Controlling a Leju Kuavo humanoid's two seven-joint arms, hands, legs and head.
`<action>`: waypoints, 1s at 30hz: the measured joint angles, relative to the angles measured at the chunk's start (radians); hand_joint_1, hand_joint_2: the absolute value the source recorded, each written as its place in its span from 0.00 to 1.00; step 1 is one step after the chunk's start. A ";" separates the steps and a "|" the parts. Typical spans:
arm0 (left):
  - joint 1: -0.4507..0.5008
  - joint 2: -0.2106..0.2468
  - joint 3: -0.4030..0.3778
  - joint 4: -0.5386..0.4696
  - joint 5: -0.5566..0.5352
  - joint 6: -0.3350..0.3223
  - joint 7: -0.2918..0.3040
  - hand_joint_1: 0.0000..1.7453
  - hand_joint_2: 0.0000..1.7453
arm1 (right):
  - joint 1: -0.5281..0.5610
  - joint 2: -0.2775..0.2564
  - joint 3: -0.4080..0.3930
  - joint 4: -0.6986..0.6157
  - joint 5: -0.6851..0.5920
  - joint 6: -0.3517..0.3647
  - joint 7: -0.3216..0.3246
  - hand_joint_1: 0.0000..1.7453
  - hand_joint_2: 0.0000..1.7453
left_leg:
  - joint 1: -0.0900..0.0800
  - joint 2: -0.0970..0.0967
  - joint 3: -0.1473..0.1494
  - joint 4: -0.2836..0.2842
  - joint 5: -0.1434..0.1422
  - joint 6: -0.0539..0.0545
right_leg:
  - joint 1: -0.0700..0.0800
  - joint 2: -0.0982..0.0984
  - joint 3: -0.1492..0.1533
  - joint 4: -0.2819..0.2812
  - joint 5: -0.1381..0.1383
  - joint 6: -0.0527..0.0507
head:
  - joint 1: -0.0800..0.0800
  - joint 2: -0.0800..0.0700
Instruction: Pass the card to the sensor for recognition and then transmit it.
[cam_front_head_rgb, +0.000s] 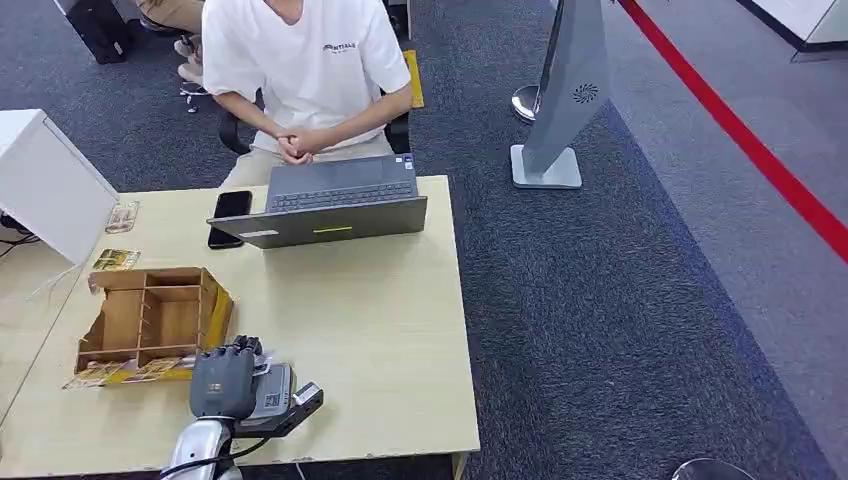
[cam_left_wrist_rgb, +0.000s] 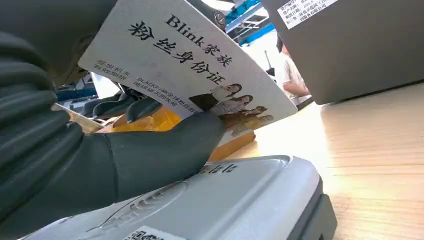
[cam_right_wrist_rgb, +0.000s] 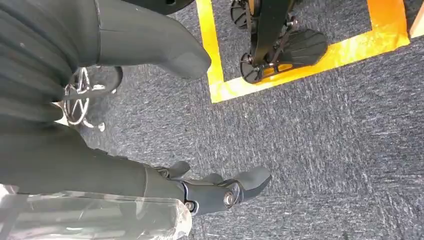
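Left hand (cam_left_wrist_rgb: 90, 150), lower left of head view: fingers clamped on card (cam_left_wrist_rgb: 185, 65), tilted over sensor (cam_left_wrist_rgb: 240, 200), evidently for reading. Right hand (cam_right_wrist_rgb: 150, 115): fingers apart, idle.

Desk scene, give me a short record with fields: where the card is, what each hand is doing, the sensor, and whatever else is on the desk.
card: white printed card, tilted, held by the left hand
card position: just above the sensor; contact cannot be told
sensor: grey reader at the desk's near edge
right hand: hangs over carpet, holds nothing, fingers apart
wooden organizer: beside the left hand
laptop: at the far edge, phone beside it
person: seated behind the laptop, hands clasped
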 joint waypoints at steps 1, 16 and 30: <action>0.000 0.000 0.000 0.000 0.001 0.004 -0.003 1.00 1.00 | 0.000 0.000 0.000 0.000 0.000 0.000 0.000 0.00 1.00 | 0.000 0.000 0.000 0.000 0.000 0.000 | 0.000 0.000 0.000 0.000 0.000 0.000 | 0.000 0.000; 0.086 -0.011 0.014 -0.355 0.011 0.178 -0.269 1.00 1.00 | -0.001 0.000 0.001 0.000 0.024 -0.013 -0.015 0.00 1.00 | 0.000 0.000 -0.006 0.001 0.002 0.001 | 0.000 0.000 -0.006 0.000 0.001 0.001 | 0.000 0.000; 0.088 -0.016 0.017 -0.488 0.011 0.179 -0.270 1.00 1.00 | -0.001 0.000 0.002 0.000 0.027 -0.011 -0.017 0.00 1.00 | 0.000 0.000 -0.006 0.001 0.002 0.001 | 0.000 0.000 -0.006 0.000 0.001 0.001 | 0.000 0.000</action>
